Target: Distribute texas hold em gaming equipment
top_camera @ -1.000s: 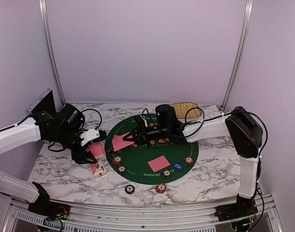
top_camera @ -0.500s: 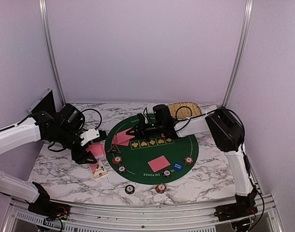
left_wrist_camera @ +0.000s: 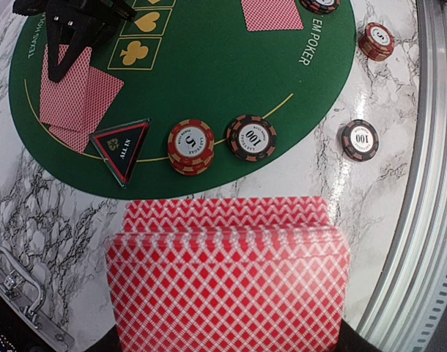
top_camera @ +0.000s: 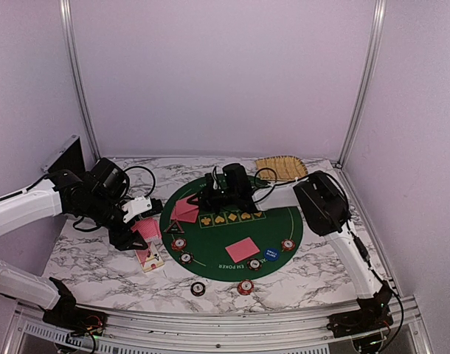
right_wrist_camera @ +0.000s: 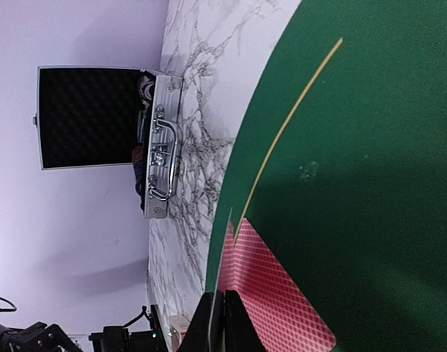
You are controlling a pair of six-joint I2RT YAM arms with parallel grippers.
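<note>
Right claw (right_wrist_camera: pixel 222 312) is pinching one red-backed card (right_wrist_camera: pixel 226 257) edge-on, just above a dealt card (left_wrist_camera: pixel 91 95) on the green mat (top_camera: pixel 269 221). Left claw (top_camera: pixel 139 233) is clamping the deck (left_wrist_camera: pixel 227 279) over the tabletop (top_camera: pixel 321 265), with the poker chips (left_wrist_camera: pixel 191 146) lying just ahead. The cards are looking thin, light, slick and bendy, so they're best nipped by an edge. The deck is hiding the left fingers, and the held card's face isn't showing.

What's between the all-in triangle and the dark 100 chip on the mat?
The red-and-white 5 chip sits between the triangle and the dark chip; clearest in the left wrist view.
</note>
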